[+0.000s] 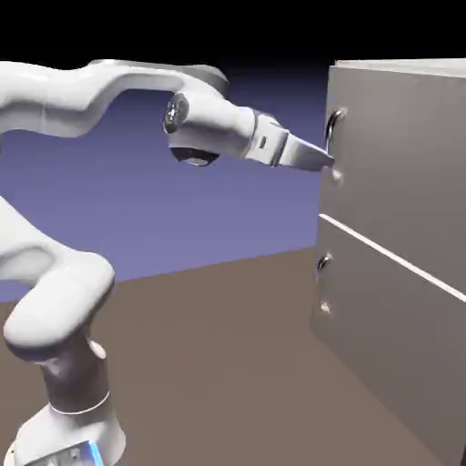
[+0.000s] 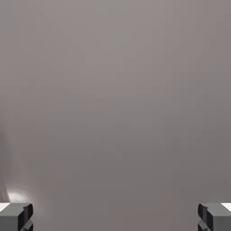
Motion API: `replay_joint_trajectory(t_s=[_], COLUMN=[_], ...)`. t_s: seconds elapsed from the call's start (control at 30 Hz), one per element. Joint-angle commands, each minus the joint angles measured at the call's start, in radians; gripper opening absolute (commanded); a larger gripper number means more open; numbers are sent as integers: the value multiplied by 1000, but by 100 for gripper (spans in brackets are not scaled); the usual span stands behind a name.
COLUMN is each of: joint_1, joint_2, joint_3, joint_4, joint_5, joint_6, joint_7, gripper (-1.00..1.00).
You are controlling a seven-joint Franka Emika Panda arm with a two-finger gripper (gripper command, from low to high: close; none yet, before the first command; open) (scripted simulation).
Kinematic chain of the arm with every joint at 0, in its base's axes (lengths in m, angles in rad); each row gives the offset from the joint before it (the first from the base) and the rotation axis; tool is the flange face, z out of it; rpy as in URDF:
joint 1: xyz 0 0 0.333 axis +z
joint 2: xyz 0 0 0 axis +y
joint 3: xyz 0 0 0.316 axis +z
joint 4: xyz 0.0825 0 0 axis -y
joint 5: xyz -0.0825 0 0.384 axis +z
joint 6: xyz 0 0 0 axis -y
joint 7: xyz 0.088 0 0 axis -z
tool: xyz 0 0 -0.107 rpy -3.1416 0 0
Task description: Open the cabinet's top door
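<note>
The tall grey cabinet (image 1: 400, 300) stands at the right of the exterior view. Its top door (image 1: 405, 164) is the upper panel, shut flush, with a curved silver bar handle (image 1: 334, 126) near its left edge. My gripper (image 1: 329, 164) reaches level to the door's face, its tips right at the lower part of that handle. In the hand view the flat grey door (image 2: 117, 103) fills the picture. The gripper (image 2: 115, 217) is open wide, with the fingertips (image 2: 16, 215) in the bottom corners and nothing between them. No handle shows in the hand view.
A thin pale line (image 1: 391, 257) divides the top door from the lower panel (image 1: 382, 364), which carries a shorter handle (image 1: 322, 284). The brown floor (image 1: 227, 364) stretches from the robot's base (image 1: 73, 428) to the cabinet.
</note>
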Motion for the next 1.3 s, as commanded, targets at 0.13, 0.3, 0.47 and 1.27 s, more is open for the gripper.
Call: replay_joint_trajectory(t_s=[0.13,0.3,0.47,1.27], joint_1=[-76,-152,-228,-534], joint_2=[-25,-51,-76,-53], joint_3=[83,166,249,528], joint_4=[42,84,126,324], joint_5=[218,435,653,1214], joint_6=[-9,-17,-26,-86], joint_7=[-156,-312,-468,-915], gripper=[0,0,0,-100])
